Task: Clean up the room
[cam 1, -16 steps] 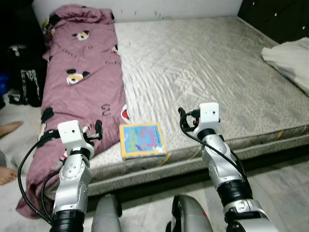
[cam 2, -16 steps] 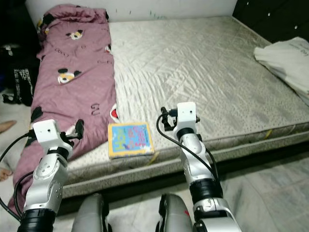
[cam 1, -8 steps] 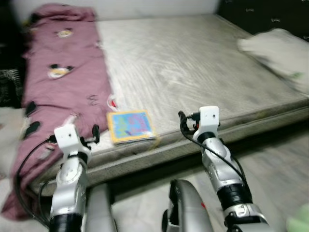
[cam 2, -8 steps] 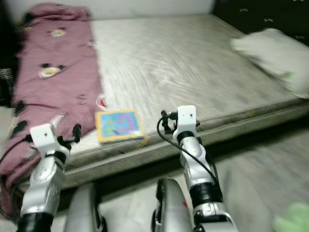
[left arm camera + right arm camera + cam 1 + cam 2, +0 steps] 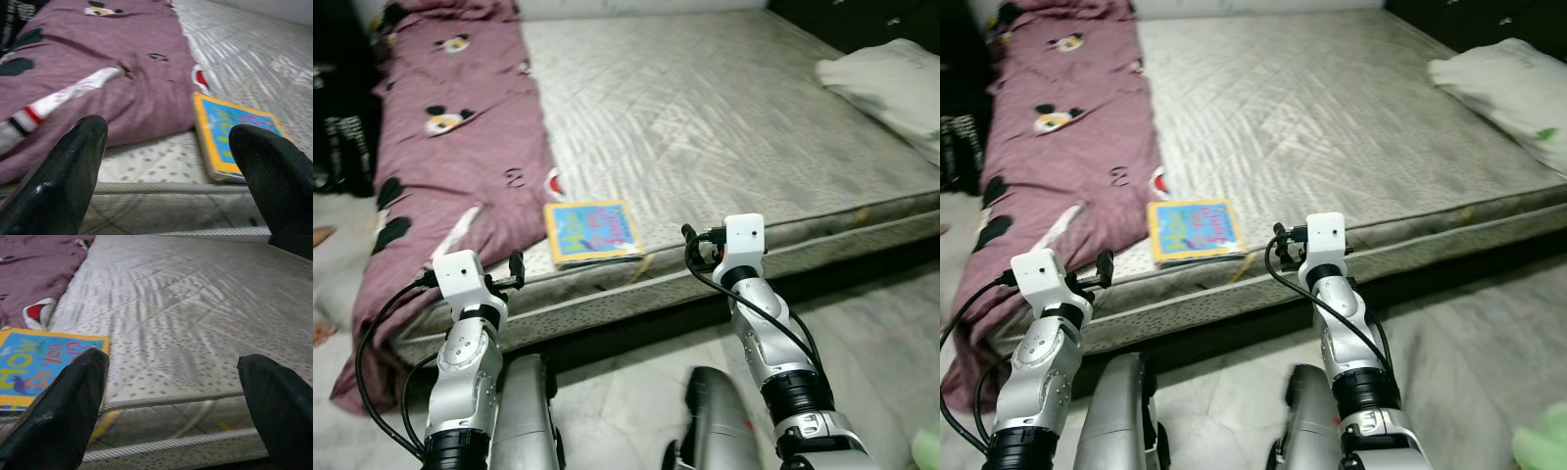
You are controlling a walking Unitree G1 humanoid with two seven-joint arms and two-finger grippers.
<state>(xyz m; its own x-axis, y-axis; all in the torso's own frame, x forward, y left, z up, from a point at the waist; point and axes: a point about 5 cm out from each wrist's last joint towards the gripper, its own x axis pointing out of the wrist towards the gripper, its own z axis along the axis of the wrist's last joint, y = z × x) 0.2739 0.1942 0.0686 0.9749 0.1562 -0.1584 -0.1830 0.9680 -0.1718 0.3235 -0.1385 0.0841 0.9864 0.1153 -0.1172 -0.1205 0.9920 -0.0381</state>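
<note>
Blue-and-yellow book (image 5: 592,231) lay flat at mattress (image 5: 734,127) front edge, beside purple blanket (image 5: 450,147). Your left gripper (image 5: 168,161) and right gripper (image 5: 171,396) spread wide, empty, short of mattress edge.

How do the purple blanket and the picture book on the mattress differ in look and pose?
The purple blanket is soft, crumpled and long, draping over the mattress edge; the picture book is flat, rigid and square. The blanket carries cartoon-mouse prints; the book is blue with a yellow border. Both lie on the mattress's left part.
</note>
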